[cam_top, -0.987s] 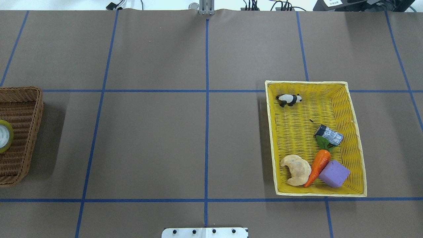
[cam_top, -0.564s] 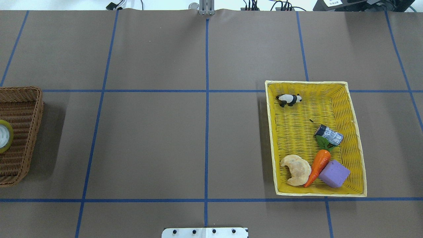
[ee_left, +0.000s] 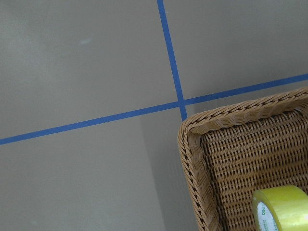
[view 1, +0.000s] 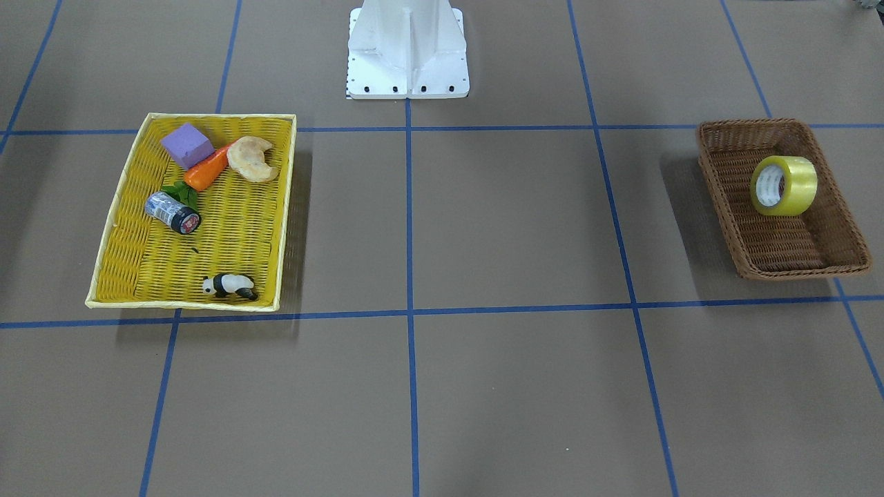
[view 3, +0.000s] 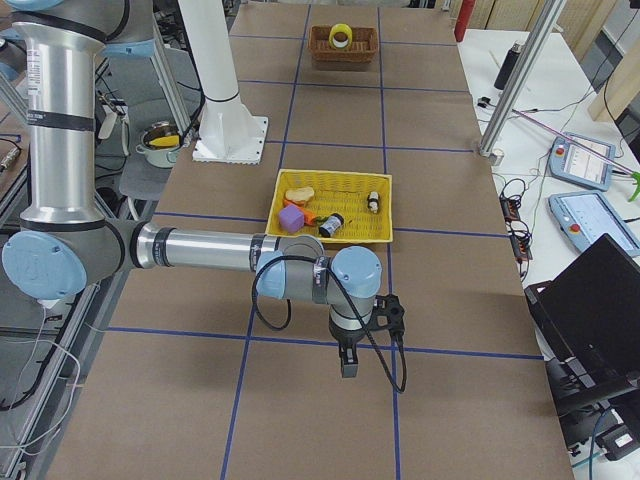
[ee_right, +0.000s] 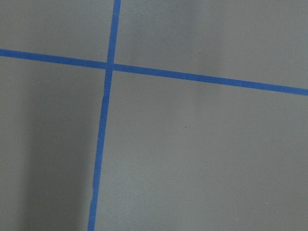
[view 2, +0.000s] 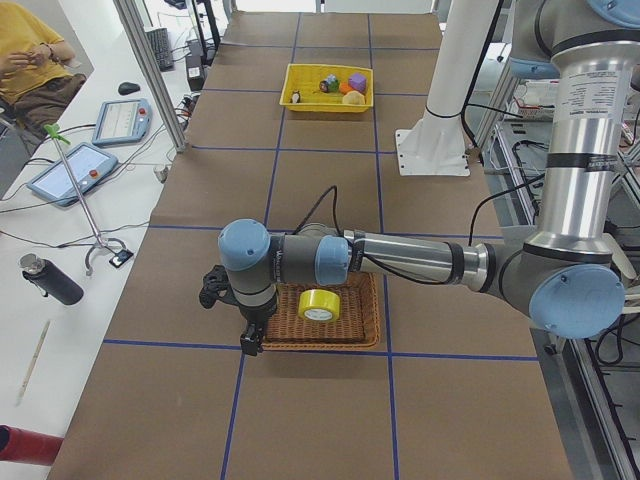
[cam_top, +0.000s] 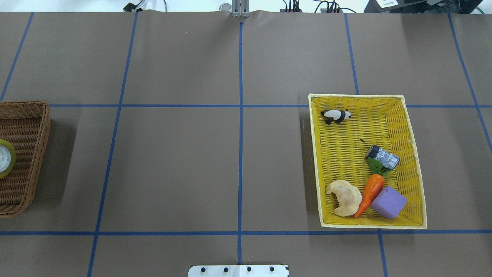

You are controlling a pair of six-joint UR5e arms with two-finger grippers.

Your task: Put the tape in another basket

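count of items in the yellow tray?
5 in the yellow tray: panda at the far end, grey canister mid-tray, then carrot, croissant and purple block clustered at the near end. Nothing looks hidden.

Bright, even light from above; views sharp, shadows soft.
In the front-facing view the tray (view 1: 235,235) throws a faint shadow toward 3 o'clock, the basket (view 1: 773,238) toward 9. The tape (view 1: 784,185) has a mild sheen. The overhead view's 12 o'clock strip is washed out white; the right wrist view darkens toward 9 o'clock.
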